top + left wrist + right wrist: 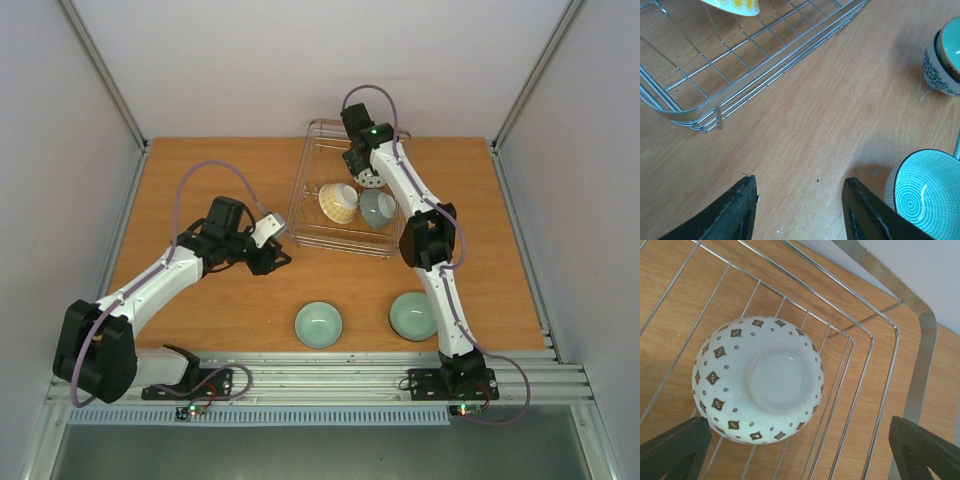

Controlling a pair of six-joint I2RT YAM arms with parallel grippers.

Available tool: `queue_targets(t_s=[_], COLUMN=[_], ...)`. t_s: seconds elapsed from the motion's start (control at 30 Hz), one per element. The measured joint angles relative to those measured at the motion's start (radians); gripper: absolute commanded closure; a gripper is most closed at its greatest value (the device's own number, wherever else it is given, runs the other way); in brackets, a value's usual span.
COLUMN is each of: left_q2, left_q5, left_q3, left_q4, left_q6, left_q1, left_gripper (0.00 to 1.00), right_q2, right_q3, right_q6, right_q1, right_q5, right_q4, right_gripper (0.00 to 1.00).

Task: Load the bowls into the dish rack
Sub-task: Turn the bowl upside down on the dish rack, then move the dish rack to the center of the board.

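The wire dish rack (pixel 308 175) stands at the back middle of the table. A cream-yellow bowl (pixel 338 202) and a grey-blue bowl (pixel 378 208) lean inside it. A white bowl with brown diamonds and dots (pixel 757 380) lies upside down on the dish rack's wires (pixel 860 335). My right gripper (pixel 797 420) hangs open just above this bowl, its fingers wide on both sides and clear of it. Two pale green bowls (pixel 318 324) (pixel 412 316) sit on the table near the front. My left gripper (pixel 799 179) is open over bare wood beside the dish rack's corner (pixel 715 112), holding nothing.
In the left wrist view a line-patterned bowl with a teal inside (pixel 920 197) sits just right of the right finger, and a blue-patterned bowl (pixel 940 65) lies farther off. The yellow bowl's edge (pixel 735 6) shows inside the rack. Walls close in the table on three sides.
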Motion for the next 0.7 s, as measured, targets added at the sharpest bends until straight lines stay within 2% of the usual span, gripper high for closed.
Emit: queue_targets(t_s=[0.13,0.23,0.37,0.47,0.5,0.6,0.7], left_q2=[0.001,0.006,0.007,0.007,0.007,0.007,0.006], left_q5=[0.0,0.0,0.0,0.0,0.0,-0.001,-0.001], left_q3=[0.0,0.0,0.0,0.0,0.0,0.0,0.0], left_q4=[0.0,-0.001,-0.006,-0.01,-0.01,-0.013,-0.014], left_q6=[0.002,0.002,0.003,0.003,0.003,0.005,0.006], left_q1=[0.0,0.0,0.0,0.0,0.0,0.002,0.011], left_gripper=[0.52,0.52,0.52,0.52,0.52,0.53,0.53], right_q2=[-0.005,-0.073,-0.295,-0.468,-0.518,-0.637,-0.689], right_q3=[-0.006,-0.108,-0.371,-0.495,-0.525,-0.613,-0.708], right_q6=[0.021,0.058,0.102,0.123,0.13,0.162,0.194], right_q1=[0.0,0.002,0.027,0.081,0.106,0.18,0.232], right_q5=[-0.014,-0.066,-0.146,-0.179,-0.189,-0.225,-0.292], right_q4=[-0.008,0.003,0.067,0.105,0.12,0.16,0.186], right_gripper=[0.11,0.26,0.61,0.91,0.97,0.99,0.99])
